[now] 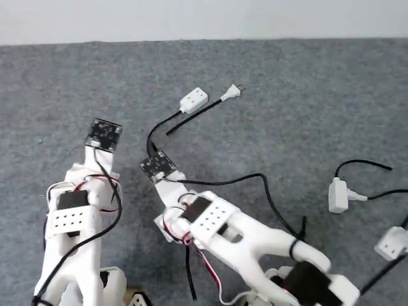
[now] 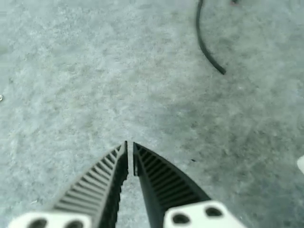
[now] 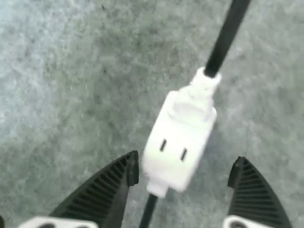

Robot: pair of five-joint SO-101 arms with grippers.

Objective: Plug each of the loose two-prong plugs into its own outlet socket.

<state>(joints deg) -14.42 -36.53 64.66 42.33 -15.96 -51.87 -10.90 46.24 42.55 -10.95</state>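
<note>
Right gripper [image 3: 185,161]: fingers spread wide, nothing pinched. White outlet socket [image 3: 179,142] lies on grey carpet [image 3: 57,71] between the fingers, its two slots facing up, black cable [image 3: 223,42] leading off its far end. Left gripper [image 2: 129,145]: fingers pressed together, empty, above bare carpet. Loose two-prong plug [image 1: 231,93] lies beside another, far outlet socket, unplugged. Another white cable fitting [image 1: 338,194] lies well apart from both.

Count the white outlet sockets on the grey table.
4: one between the right gripper's fingers, a far socket beside the loose plug, a right socket, and an edge socket cut off at the right. More may be hidden.
</note>
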